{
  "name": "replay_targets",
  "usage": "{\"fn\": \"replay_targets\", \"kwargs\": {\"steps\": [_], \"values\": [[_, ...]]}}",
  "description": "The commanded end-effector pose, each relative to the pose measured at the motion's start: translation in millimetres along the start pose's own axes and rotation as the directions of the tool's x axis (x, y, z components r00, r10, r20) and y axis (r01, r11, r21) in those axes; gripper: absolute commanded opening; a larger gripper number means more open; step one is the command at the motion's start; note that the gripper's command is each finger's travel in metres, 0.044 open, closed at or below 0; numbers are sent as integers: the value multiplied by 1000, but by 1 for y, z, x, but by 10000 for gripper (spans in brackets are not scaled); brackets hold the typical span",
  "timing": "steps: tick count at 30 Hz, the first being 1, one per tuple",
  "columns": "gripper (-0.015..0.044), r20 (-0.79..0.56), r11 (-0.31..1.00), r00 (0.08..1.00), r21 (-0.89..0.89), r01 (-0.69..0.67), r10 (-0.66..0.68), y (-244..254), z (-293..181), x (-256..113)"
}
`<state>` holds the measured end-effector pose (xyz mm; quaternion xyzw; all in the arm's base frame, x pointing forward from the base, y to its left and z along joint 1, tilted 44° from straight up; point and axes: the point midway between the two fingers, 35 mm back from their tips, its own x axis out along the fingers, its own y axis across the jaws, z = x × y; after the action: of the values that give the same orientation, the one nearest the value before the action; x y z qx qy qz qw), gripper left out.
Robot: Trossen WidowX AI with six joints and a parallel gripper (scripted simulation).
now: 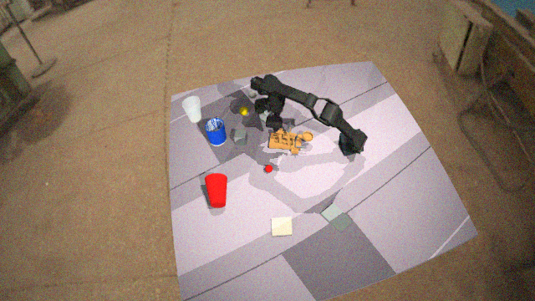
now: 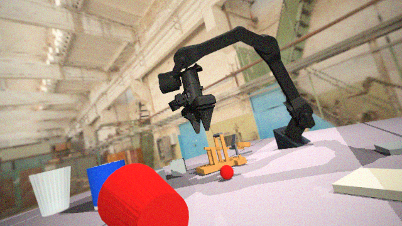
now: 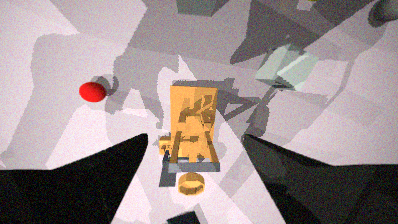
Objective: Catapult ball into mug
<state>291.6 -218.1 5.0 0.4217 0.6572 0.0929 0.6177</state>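
The orange catapult stands on the table, its round cup at the end nearer the arm's base. No ball shows in that cup. The red ball lies on the table beside the catapult. The yellow ball lies farther off, near the blue mug's side of the table. The blue mug stands upright beyond the catapult's front end. My gripper is open and empty, pointing down above the catapult.
A white cup stands behind the blue mug, and a red cup lies to one side. Grey-green blocks are near the catapult. A cream slab and a grey-green slab lie flat.
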Motion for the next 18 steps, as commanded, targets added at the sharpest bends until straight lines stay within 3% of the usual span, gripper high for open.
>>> {"fn": "replay_targets", "kwargs": {"steps": [1, 6, 10, 14, 18], "values": [[440, 0, 1000, 1000, 0, 0, 0, 0, 0, 0], [440, 4, 1000, 1000, 3, 1, -1, 0, 0, -3], [440, 72, 998, 997, 57, 16, -21, -2, -6, -52], [440, 77, 998, 997, 61, 17, -22, -2, -6, -55], [335, 48, 999, 999, -30, 15, -13, 30, 10, -22]]}}
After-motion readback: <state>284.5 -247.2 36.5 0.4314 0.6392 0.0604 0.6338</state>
